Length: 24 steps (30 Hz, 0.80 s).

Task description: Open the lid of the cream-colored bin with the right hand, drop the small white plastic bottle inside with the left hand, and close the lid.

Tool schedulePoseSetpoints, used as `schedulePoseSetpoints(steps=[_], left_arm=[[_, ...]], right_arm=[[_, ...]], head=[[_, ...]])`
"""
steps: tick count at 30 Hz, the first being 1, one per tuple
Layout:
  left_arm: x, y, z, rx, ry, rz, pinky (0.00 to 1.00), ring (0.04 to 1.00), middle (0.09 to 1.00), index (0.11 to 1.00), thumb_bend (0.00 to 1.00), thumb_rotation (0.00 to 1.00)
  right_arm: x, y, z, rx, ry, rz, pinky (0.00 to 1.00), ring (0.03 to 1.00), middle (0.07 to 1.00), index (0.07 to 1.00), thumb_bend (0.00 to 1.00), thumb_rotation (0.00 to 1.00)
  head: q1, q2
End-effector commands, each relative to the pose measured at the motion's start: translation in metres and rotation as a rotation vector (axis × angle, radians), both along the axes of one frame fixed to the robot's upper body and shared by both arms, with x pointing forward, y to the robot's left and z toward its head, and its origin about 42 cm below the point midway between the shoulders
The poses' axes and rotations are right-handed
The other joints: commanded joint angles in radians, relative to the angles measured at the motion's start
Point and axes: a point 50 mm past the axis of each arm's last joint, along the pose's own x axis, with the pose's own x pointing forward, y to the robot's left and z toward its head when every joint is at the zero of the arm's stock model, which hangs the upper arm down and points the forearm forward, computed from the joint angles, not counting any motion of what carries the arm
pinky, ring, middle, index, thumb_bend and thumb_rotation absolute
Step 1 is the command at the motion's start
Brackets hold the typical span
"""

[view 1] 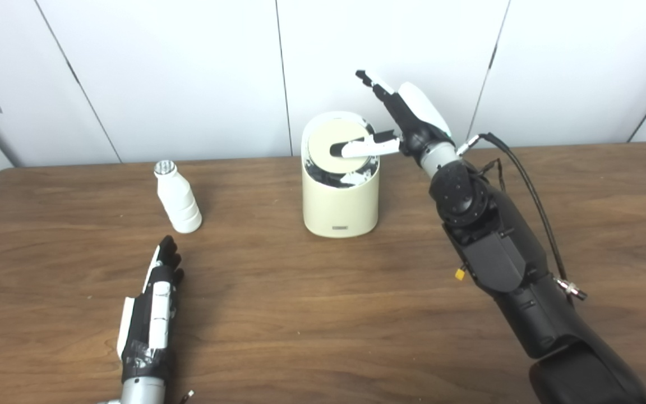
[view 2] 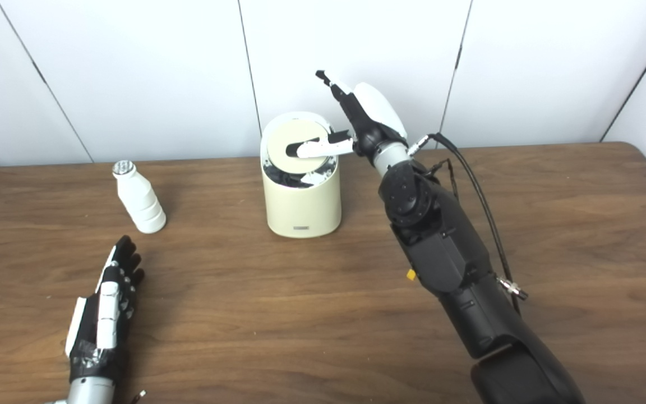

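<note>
One bin (view 1: 340,196), lid (view 1: 337,148) shut under our spread right hand's (view 1: 407,120) thumb; bottle (view 1: 178,197) stands outside, left hand (view 1: 155,306) flat, fingers apart.

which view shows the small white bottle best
The left eye view: the bottle stands upright and farther from the picture's edge, silver cap visible. The right eye view shows the same bottle whole, only nearer the left edge.
</note>
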Motion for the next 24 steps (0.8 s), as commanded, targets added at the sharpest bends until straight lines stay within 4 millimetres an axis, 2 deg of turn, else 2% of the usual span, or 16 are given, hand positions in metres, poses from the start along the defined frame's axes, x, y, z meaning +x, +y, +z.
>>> schedulePoseSetpoints(steps=[1, 7, 17, 24], left_arm=[[-0.002, -0.012, -0.003, -0.032, 0.000, -0.003, 1.00, 0.993, 1.000, 1.000, 0.58, 0.92], [-0.001, -0.012, -0.003, -0.025, 0.000, -0.002, 1.00, 0.993, 1.000, 1.000, 0.57, 0.94], [-0.001, -0.010, -0.002, -0.030, -0.004, -0.004, 1.00, 0.997, 1.000, 1.000, 0.57, 0.94], [0.000, -0.010, -0.004, -0.033, 0.001, -0.001, 1.00, 1.000, 1.000, 1.000, 0.58, 0.93]], right_arm=[[0.005, 0.006, 0.038, -0.009, -0.123, 0.037, 0.96, 0.951, 0.952, 0.950, 0.87, 0.42], [0.006, 0.004, 0.037, -0.031, -0.122, 0.040, 0.96, 0.944, 0.944, 0.943, 0.95, 0.44], [0.006, 0.003, 0.032, -0.060, -0.122, 0.043, 0.97, 0.937, 0.937, 0.934, 0.94, 0.31], [0.006, 0.005, 0.026, -0.075, -0.121, 0.043, 0.97, 0.932, 0.930, 0.927, 0.95, 0.25]], head=[[-0.001, 0.001], [-0.001, 0.000], [-0.009, 0.005], [-0.009, 0.004]])
